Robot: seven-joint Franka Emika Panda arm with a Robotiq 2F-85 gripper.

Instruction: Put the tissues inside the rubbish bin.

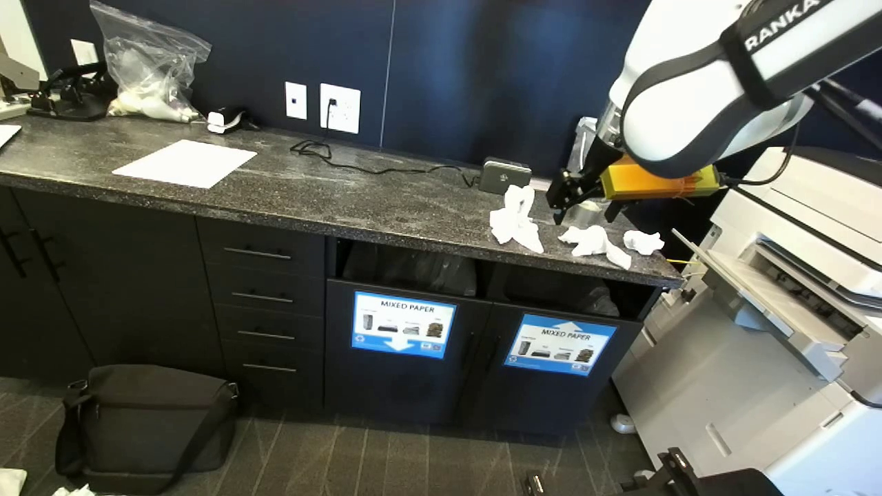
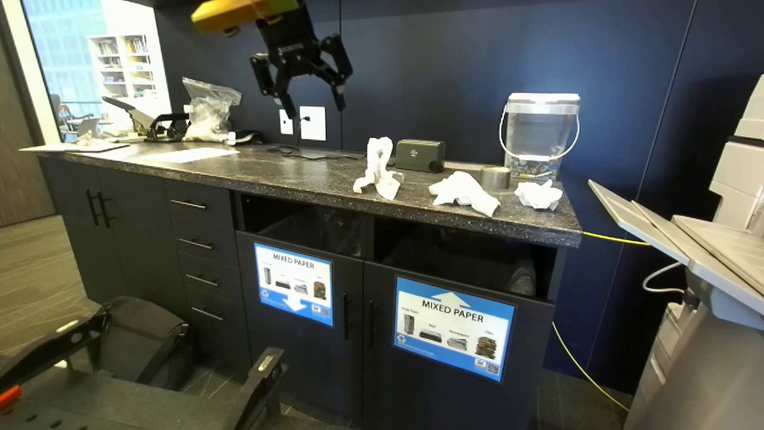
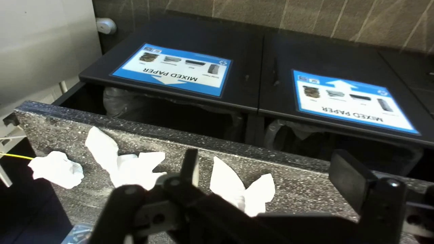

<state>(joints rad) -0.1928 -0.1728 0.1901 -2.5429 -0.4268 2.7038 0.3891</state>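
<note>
Three crumpled white tissues lie apart on the dark counter. In an exterior view they are an upright twisted wad (image 2: 379, 170), a flatter middle wad (image 2: 464, 192) and a small ball (image 2: 538, 195) at the right end. All three also show in the wrist view. The see-through bucket (image 2: 540, 134) at the back right end fits the rubbish bin. It has a white top and handle, and small things at its bottom. I cannot tell if the top is a liner or lid. My gripper (image 2: 316, 111) is open and empty, above the counter. The twisted wad (image 3: 227, 179) appears between its fingers (image 3: 269, 173).
A grey box (image 2: 421, 155) and a tape roll (image 2: 495, 178) stand behind the tissues. Below the counter edge, cabinet doors with mixed paper signs (image 1: 403, 324) have openings with plastic liners (image 2: 340, 230). A printer (image 1: 744, 372) stands beyond the counter end. A plastic bag (image 1: 153, 83) stands farther off.
</note>
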